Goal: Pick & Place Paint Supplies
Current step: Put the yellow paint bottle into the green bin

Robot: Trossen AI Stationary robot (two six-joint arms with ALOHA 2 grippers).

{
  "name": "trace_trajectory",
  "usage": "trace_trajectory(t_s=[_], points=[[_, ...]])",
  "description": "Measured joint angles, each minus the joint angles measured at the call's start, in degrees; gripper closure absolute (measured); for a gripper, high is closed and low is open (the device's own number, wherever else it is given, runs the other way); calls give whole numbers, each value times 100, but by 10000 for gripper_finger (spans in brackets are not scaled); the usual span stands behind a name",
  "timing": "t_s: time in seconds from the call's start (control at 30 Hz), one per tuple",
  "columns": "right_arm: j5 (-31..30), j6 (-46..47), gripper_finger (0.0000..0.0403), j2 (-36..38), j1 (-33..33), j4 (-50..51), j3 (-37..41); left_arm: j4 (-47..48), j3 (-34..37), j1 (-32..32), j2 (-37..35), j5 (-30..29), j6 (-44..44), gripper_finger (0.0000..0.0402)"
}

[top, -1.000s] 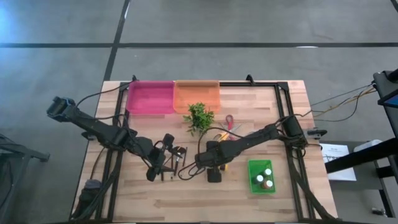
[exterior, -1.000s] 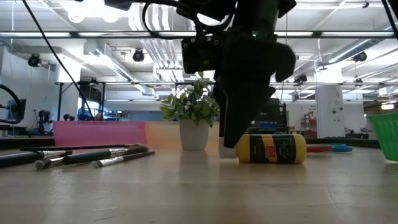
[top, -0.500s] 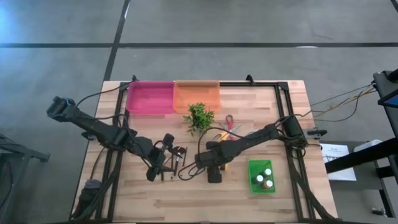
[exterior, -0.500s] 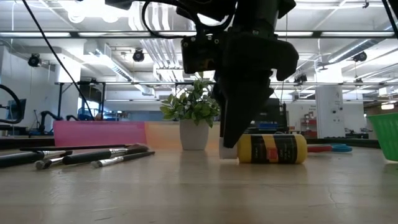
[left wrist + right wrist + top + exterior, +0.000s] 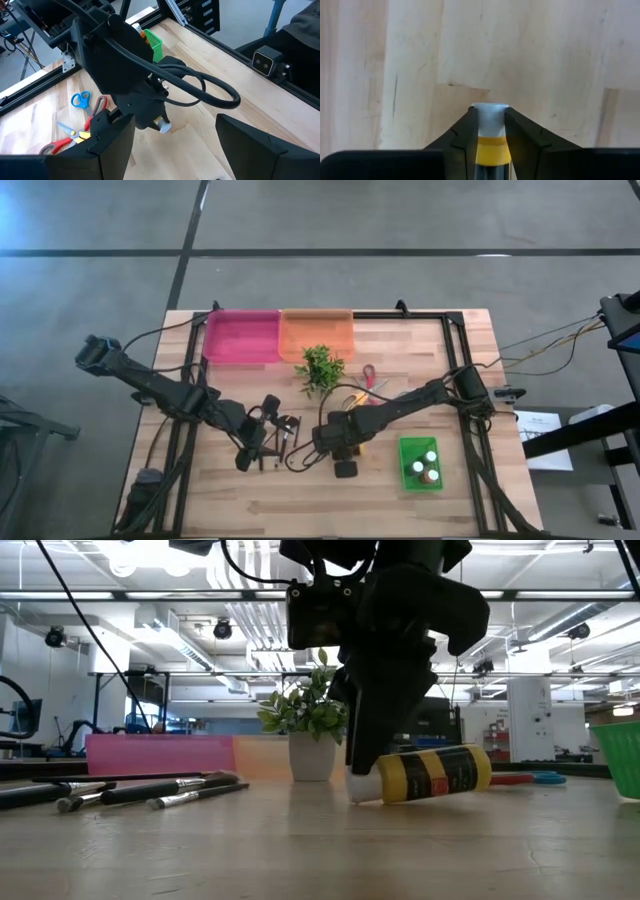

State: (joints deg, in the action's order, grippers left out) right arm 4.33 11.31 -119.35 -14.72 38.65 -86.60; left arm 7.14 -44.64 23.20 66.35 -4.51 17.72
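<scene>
The right gripper [image 5: 490, 131] pinches the yellow tube [image 5: 432, 774] near its white cap at the table's [image 5: 460, 500] centre, tipping it for lifting toward the green bin [image 5: 421, 463] on the right.

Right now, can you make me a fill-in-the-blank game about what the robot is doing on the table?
1. The right gripper is shut on the ______ paint bottle.
2. That bottle's cap is ______ in colour.
3. The small bottles stand in the ______ bin near the right arm.
4. The brushes lie flat on the table near the ______ gripper.

Missing words: yellow; white; green; left
</scene>
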Motion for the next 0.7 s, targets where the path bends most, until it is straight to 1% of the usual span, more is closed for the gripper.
trace_trajectory(t_s=[0.13, 0.37, 0.47, 0.57, 0.7], points=[[90, -41, 296, 0, -2, -6, 25, 0, 0, 0, 0, 0, 0, 115], [154, 1, 228, 0, -2, -94, 175, 0, 0, -1, 0, 0, 0, 115], [151, 50, 206, 0, -2, -215, 286, 0, 0, 0, 0, 0, 0, 115], [63, 52, 199, 0, -3, -296, 383, 0, 0, 0, 0, 0, 0, 115], [-69, 55, 200, 0, -4, -438, 442, 0, 0, 0, 0, 0, 0, 115]])
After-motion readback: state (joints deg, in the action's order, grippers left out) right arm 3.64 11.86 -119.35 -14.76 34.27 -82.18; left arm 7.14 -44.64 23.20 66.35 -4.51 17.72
